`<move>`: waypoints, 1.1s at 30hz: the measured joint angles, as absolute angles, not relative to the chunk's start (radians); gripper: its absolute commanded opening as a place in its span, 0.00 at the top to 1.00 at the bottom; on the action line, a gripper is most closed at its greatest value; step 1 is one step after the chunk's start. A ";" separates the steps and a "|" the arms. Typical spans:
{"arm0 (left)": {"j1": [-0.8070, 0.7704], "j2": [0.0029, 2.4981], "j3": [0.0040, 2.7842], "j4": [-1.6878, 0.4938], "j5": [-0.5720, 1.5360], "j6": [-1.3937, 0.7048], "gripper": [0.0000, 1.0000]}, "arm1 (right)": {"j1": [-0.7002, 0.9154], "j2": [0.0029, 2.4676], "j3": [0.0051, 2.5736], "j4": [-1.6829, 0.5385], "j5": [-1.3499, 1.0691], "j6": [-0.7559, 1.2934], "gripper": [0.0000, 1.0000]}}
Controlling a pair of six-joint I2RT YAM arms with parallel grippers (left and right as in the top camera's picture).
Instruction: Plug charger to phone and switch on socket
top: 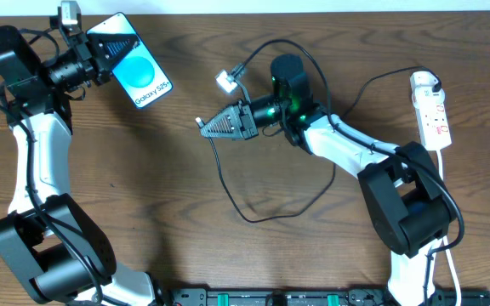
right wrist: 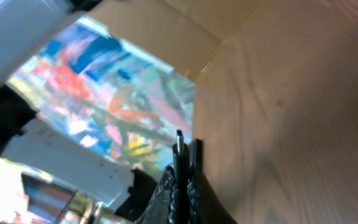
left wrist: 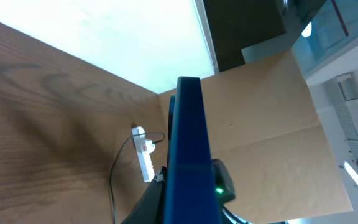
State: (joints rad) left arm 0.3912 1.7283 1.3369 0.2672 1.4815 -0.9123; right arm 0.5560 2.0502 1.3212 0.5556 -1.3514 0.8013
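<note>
A: While the left gripper [top: 107, 51] is clamped on one end of the phone [top: 143, 72], a slim rectangular handset w/ a bright blue screen and dark "Galaxy S25" text, the whole thing sits over the far-left corner of the brown wooden table [top: 143, 187], screen facing up at the overhead cam.

B: Copy. On the left wrist cam it's edge-on, a dark blue strip running up mid-frame. Can't tell if its free end touches the wood.

A: Now the right gripper [top: 207, 126], mid-table, fingers pointing left. Jaws pinched right down, nothing wide about them. They're holding the small plug tip [right wrist: 179, 142] of the charger [top: 253, 218], a long thin black cable.

B: Yep, right wrist cam shows the metal tip poking out just past the closed fingers.

A: From there the cable drops toward the near edge, loops round and climbs back by the right arm's white forearm. The tip points at the phone, but they're well apart, no contact.

B: And the small white block [top: 225, 81]?

A: It's the wrist camera mounted on the right gripper, black lead attached.

B: Socket?

A: The socket [top: 433, 115], a narrow white power strip w/ red switch marks, lies flat at the far-right edge, well apart from both grippers. Switch position is too small to read.
</note>
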 measured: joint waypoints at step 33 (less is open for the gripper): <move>0.256 1.728 1.337 0.268 1.510 -0.946 0.93 | 0.577 2.051 1.321 1.104 -1.392 1.388 0.99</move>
State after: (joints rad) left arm 0.2558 1.7283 1.3369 0.2676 1.5101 -0.9463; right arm 0.5774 2.0510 1.3209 1.1038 -1.3918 1.3876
